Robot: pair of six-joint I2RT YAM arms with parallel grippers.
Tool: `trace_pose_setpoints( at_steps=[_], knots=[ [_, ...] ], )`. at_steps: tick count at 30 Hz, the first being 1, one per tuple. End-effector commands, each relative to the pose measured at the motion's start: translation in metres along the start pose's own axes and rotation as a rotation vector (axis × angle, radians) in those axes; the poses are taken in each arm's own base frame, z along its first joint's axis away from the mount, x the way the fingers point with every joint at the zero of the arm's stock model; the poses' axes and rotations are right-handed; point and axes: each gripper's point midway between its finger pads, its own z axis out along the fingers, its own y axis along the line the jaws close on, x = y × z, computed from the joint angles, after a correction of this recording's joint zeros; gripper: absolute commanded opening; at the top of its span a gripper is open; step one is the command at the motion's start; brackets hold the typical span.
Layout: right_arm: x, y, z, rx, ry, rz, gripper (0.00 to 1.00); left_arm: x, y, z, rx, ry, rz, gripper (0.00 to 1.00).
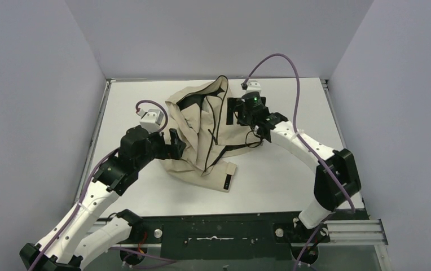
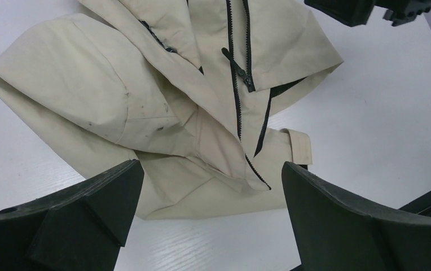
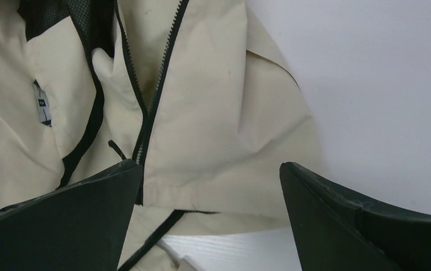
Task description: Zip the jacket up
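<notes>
The jacket [image 1: 202, 130] lies crumpled and unzipped mid-frame on the white desk [image 1: 281, 175]. The left claw [image 1: 176, 144] at its left edge and the right claw [image 1: 231, 110] at its upper right both gape wide, gripping nothing.

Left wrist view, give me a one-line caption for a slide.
Open left tool poised above the crumpled beige jacket, its dark zipper in view, on a white table.

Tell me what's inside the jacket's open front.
Inside the jacket, black lining and a small white label show. The jacket's own folds cover the rest of the interior, so nothing more can be told.
</notes>
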Motion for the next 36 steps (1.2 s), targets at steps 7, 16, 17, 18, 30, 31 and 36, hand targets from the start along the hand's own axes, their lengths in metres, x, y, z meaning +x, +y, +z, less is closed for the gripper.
trace_pose_setpoints(
  at_steps=[7,16,17,18,30,31,36],
  knots=[
    [-0.041,0.009,0.070,-0.078,-0.039,0.087,1.00,-0.003,0.004,0.006,-0.016,0.000,-0.013,0.95],
    [-0.024,0.020,0.108,-0.167,0.035,0.100,1.00,-0.001,0.008,0.010,-0.019,0.012,-0.023,0.95],
    [-0.022,0.024,0.110,-0.185,0.043,0.102,1.00,-0.001,0.008,0.010,-0.016,0.015,-0.026,0.95],
    [-0.020,0.026,0.112,-0.195,0.052,0.104,0.99,0.000,0.008,0.011,-0.014,0.018,-0.028,0.95],
    [-0.017,0.010,0.104,-0.216,0.048,0.158,0.45,0.007,0.008,0.018,-0.009,0.051,-0.046,0.95],
    [-0.019,0.006,0.100,-0.214,0.042,0.163,0.33,0.007,0.008,0.019,-0.008,0.054,-0.048,0.95],
    [-0.025,-0.011,0.073,-0.196,0.008,0.171,0.00,0.008,0.006,0.023,0.000,0.064,-0.057,0.95]
  ],
)
